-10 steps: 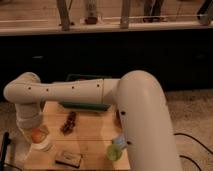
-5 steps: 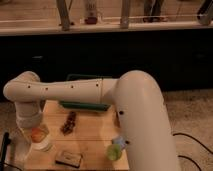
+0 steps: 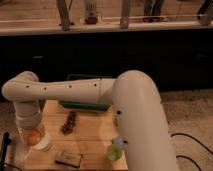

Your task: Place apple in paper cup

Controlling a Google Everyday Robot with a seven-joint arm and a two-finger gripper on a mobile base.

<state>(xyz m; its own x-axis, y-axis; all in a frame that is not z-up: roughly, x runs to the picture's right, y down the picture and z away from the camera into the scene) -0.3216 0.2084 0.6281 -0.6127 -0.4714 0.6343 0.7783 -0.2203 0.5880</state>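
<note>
Above now-lower apple (image 3: 34, 138): end effector (image 3: 32, 129)

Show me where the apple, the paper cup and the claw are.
apple (image 3: 34, 138): camera view, its orange front, at the cup's mouth.
paper cup (image 3: 45, 146): camera view, white wall beside the apple.
claw (image 3: 31, 129): camera view, its lower end, just above the apple.
</note>
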